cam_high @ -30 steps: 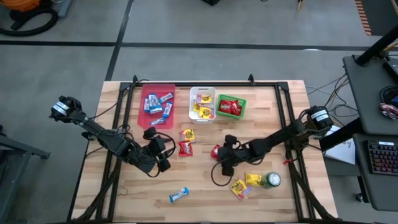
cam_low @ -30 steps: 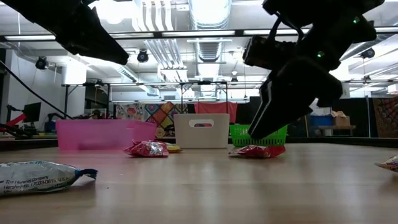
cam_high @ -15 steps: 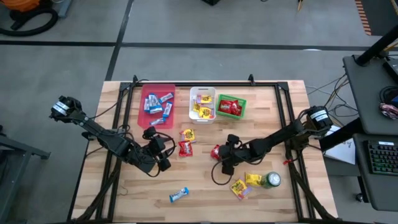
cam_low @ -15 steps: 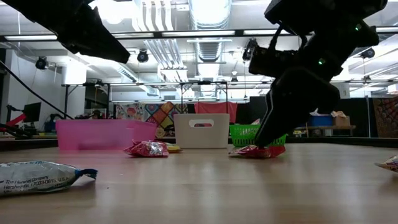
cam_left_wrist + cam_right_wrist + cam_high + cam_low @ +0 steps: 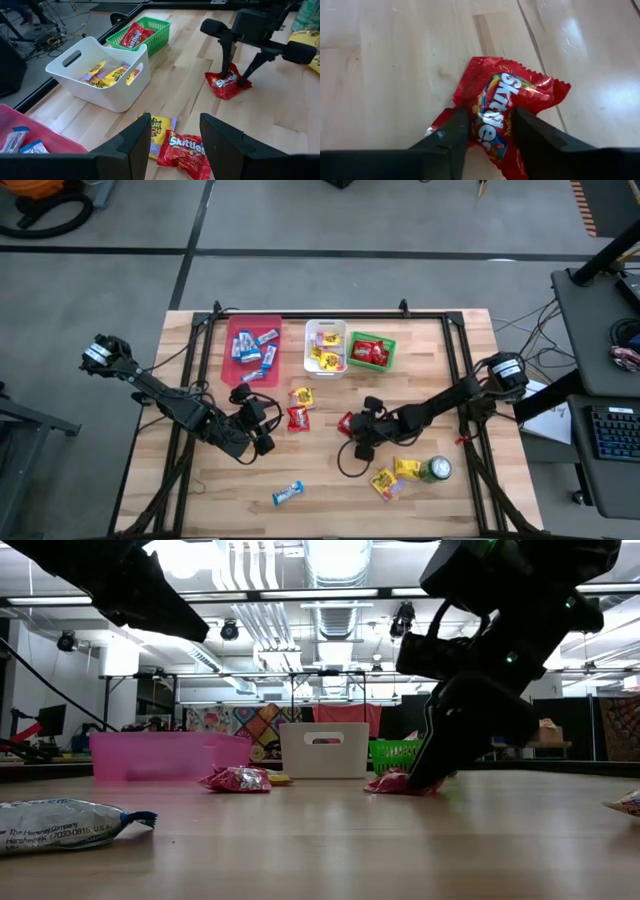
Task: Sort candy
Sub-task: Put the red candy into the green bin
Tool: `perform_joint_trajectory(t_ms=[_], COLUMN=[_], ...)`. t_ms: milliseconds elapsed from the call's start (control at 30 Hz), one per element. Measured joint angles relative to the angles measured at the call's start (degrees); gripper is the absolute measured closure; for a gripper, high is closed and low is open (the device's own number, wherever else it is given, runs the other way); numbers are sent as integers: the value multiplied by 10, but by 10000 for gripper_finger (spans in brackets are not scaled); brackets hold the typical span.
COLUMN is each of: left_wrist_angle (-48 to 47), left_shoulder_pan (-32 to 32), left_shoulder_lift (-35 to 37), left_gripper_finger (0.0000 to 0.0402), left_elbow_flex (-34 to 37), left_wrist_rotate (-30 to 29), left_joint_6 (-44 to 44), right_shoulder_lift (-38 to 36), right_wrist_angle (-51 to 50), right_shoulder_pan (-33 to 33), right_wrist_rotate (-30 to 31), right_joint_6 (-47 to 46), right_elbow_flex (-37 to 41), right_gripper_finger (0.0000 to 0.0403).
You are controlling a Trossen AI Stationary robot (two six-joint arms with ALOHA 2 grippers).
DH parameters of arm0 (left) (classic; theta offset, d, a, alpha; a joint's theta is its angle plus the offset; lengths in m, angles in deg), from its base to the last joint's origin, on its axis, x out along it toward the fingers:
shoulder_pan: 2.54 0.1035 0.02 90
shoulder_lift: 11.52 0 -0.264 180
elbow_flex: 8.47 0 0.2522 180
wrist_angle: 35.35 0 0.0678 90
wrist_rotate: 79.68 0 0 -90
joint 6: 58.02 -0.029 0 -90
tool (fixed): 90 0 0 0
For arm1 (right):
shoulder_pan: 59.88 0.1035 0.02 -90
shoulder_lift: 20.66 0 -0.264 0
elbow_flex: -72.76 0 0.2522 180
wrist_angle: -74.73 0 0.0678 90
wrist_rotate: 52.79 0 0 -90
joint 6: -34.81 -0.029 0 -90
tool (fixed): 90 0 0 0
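I've got the right gripper (image 5: 487, 131) down on a red Skittles packet (image 5: 507, 112) at mid-table, fingers pinching it from both sides, packet flat on the wood. The left gripper (image 5: 262, 425) hangs left of centre, jaws apart, holding nothing; just past it lie another red packet (image 5: 186, 148) and a yellow packet (image 5: 159, 131) touching each other. Up top in the high view: pink bin (image 5: 251, 327) with blue-and-silver bars, white bin (image 5: 310, 332) with yellow packets, green basket (image 5: 390, 343) with red ones. Lower right, yellow packets (image 5: 394, 475) sit beside a green can (image 5: 436, 470). One blue bar (image 5: 288, 494) lies alone, low centre.
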Motion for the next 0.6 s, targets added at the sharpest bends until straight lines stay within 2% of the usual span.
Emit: perform_joint_trajectory(t_ms=[167, 300, 600], left_wrist_angle=[0, 0, -1], left_shoulder_pan=[0, 0, 0], left_shoulder_lift=[0, 0, 0], left_gripper_finger=[249, 249, 249], left_elbow_flex=[0, 0, 0], left_wrist_rotate=[0, 1, 1], left_joint_6=[0, 0, -1], right_shoulder_lift=[-4, -8, -72], right_wrist_angle=[13, 32, 24], right_shoulder_pan=[0, 0, -7], right_wrist_rotate=[-6, -11, -27], right_joint_6=[2, 4, 8], right_elbow_flex=[1, 2, 5], right_gripper_finger=[320, 358, 376])
